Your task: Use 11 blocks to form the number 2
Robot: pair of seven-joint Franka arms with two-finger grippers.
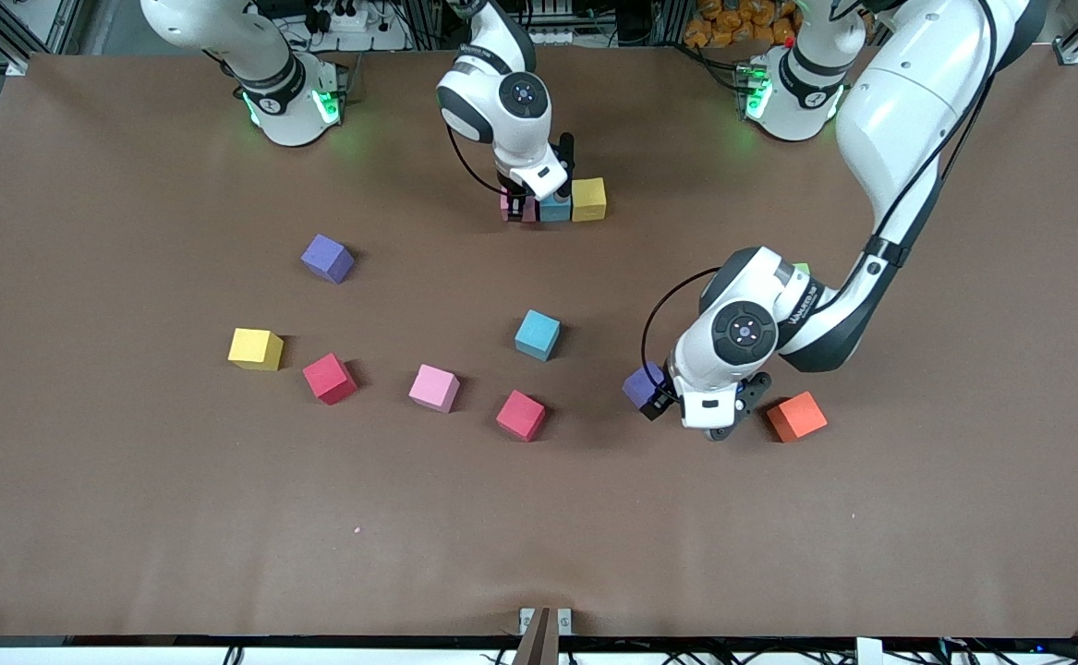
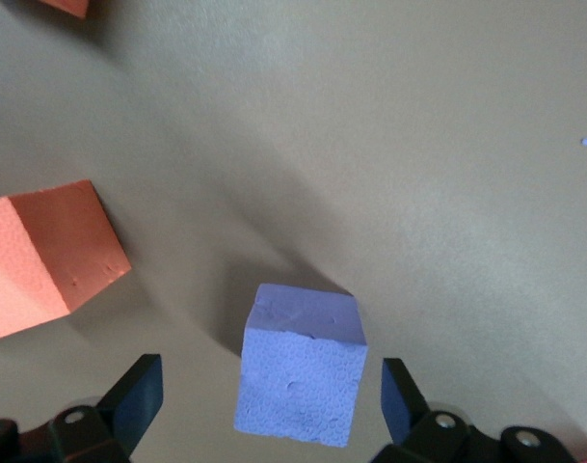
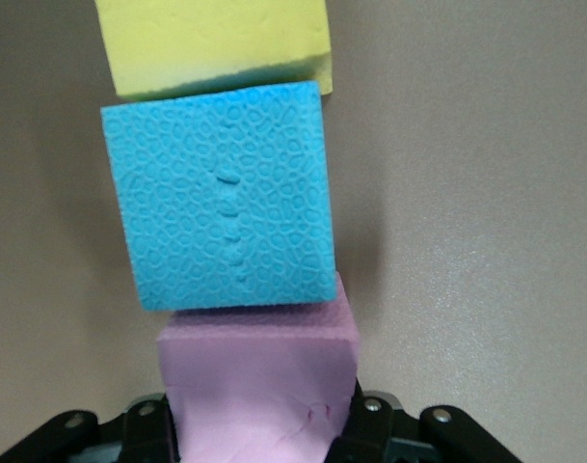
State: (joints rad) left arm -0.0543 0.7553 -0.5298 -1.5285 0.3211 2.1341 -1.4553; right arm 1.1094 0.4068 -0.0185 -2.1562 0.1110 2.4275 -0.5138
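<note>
Two grippers are busy. Nearest the front camera, the left gripper (image 2: 264, 405) hovers with fingers spread wide above a purple cube (image 1: 642, 385), not clamped, orange cube (image 1: 796, 416) just beside. Loose red (image 1: 520, 415), pink (image 1: 434, 387) and yellow (image 1: 255, 349) cubes lie toward the right arm's end. Farthest back, the right gripper (image 3: 259, 424) is clenched on a pink cube (image 3: 259, 386) that touches the cyan cube (image 3: 226, 198), then yellow cube (image 3: 211, 43): one straight row running along the table's length between the arms' ends
</note>
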